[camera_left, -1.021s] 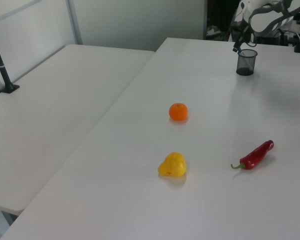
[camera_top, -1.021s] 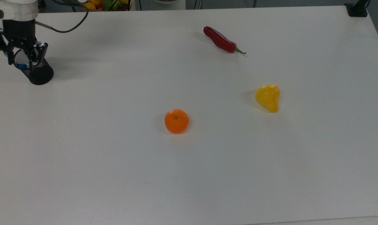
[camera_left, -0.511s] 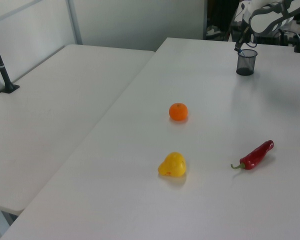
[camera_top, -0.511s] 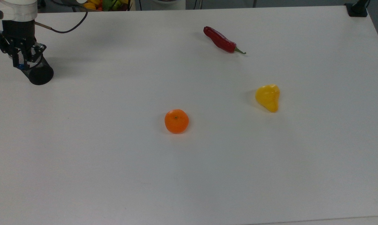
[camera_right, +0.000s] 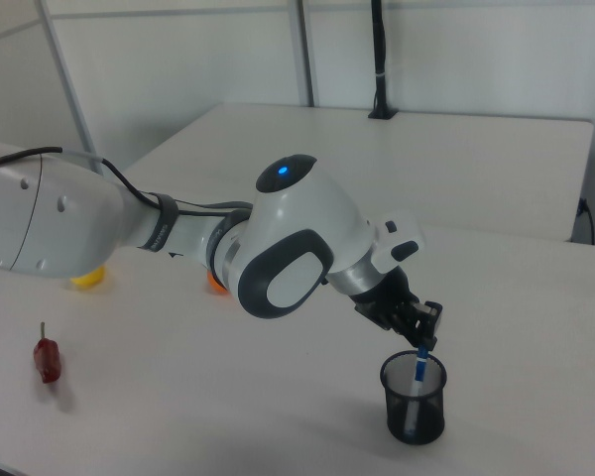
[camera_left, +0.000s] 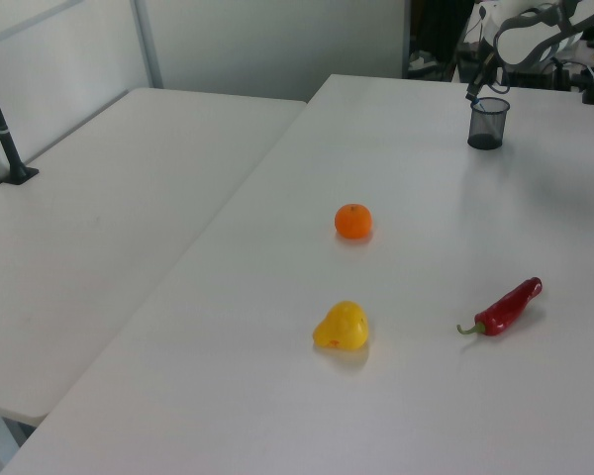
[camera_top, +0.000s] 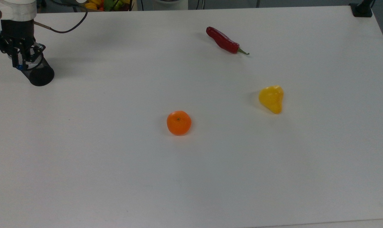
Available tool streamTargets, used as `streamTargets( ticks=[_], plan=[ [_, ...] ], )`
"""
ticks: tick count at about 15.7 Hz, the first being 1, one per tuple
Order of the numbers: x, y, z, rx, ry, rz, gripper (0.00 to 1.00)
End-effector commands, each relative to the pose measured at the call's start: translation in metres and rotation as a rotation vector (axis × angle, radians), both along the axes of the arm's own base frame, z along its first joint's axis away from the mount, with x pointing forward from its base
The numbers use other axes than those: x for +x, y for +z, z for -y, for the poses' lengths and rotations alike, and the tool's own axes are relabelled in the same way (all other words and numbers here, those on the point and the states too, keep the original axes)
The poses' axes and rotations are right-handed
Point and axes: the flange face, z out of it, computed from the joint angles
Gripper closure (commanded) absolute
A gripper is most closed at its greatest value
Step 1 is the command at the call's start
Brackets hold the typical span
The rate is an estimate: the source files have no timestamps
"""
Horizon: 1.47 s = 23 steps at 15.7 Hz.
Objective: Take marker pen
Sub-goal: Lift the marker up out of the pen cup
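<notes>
arm: white Panda arm stretched out long, elbow joint showing a blue light
wrist: bent over, pointing down at a slant
gripper: black, fingers pinched onto the marker pen just below them

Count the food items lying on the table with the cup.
3. The orange lies near the middle; the yellow pepper to the top view's right of it; the red chili toward the far edge. None appear hidden, though the mesh cup could hide something small.

orange fruit, red chilli, black mesh cup
</notes>
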Motion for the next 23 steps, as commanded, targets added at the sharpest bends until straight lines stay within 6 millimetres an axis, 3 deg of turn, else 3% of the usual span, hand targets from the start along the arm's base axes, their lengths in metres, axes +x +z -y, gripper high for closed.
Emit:
streamTargets(
  ticks=[1, 5, 8, 15, 19, 23],
  plan=[
    [-0.003, 0.0, 0.002, -0.018, 0.015, 0.011, 1.0],
    [-0.004, 0.018, 0.003, -0.016, 0.004, 0.041, 1.0],
    [-0.009, 0.046, 0.002, -0.015, -0.002, 0.084, 1.0],
    [-0.034, 0.148, -0.011, 0.012, -0.01, 0.266, 1.0],
    [-0.031, 0.187, -0.054, 0.095, 0.047, 0.265, 1.0],
    [-0.025, 0.2, -0.121, 0.234, 0.128, 0.151, 1.0]
  ],
)
